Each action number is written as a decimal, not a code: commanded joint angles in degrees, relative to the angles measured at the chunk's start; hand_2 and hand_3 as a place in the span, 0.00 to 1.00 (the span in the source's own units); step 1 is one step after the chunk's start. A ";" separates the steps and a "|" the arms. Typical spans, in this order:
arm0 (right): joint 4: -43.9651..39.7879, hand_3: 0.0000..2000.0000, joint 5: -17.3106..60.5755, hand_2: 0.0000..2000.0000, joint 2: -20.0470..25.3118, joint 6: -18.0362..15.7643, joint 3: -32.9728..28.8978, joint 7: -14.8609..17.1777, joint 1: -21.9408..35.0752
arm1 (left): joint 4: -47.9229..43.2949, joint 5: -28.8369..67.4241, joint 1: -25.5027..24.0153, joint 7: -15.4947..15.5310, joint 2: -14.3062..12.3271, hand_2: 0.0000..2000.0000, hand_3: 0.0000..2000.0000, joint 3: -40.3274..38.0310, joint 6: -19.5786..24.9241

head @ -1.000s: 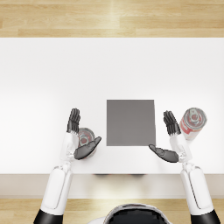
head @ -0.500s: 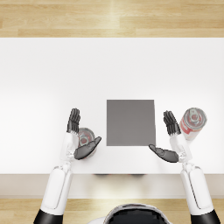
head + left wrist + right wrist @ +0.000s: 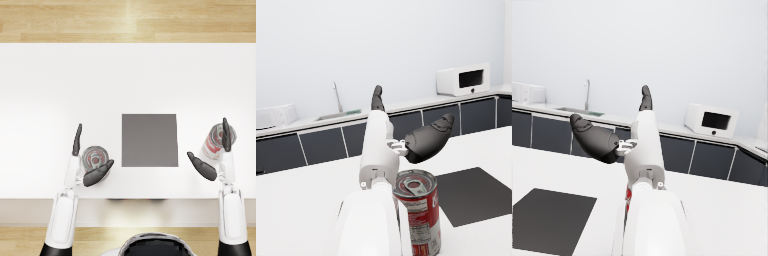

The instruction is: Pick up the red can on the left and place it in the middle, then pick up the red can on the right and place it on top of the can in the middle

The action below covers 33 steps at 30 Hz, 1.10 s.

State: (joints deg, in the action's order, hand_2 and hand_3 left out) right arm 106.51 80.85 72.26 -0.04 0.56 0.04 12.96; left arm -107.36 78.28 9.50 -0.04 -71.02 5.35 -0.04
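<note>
Left hand (image 3: pixel 85 162) is seen at the near left of the table (image 3: pixel 60 80), spread wide, thumb and fingers either side of the left can (image 3: pixel 94 159) with nothing gripped; contact cannot be told. In the left wrist view the hand (image 3: pixel 411 135) is above and past the can (image 3: pixel 417 212), which stands upright, pull-tab lid up, just left of the dark mat (image 3: pixel 481 195). Right hand (image 3: pixel 217 157) is at the near right, also spread wide, holding nothing, fingers laid over the right can (image 3: pixel 216 140), thumb out toward the mat (image 3: pixel 149 140). In the right wrist view the can (image 3: pixel 628 200) is mostly hidden behind the forearm, only a red sliver shown. The mat lies between the two cans, in the middle, bare. Neither can is judged lifted yet, so the first pick is still to be done. Cans are judged rigid metal, smooth and a bit slippery on the label, moderately heavy if full; hold is best taken round the mid-wall, kept upright so the flat rim can be stacked on. Farther off, bare table, then wood floor (image 3: pixel 125 20).
</note>
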 commanded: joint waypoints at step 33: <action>-32.19 0.00 3.31 0.00 3.12 0.04 -5.97 -0.04 1.98 | 18.98 3.33 -7.06 0.04 -2.09 0.00 0.00 3.10 0.01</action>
State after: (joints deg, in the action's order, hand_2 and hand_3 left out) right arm 76.40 84.16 75.46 0.00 -5.53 0.00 13.50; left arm -90.07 81.60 1.30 0.00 -72.83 7.88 -0.04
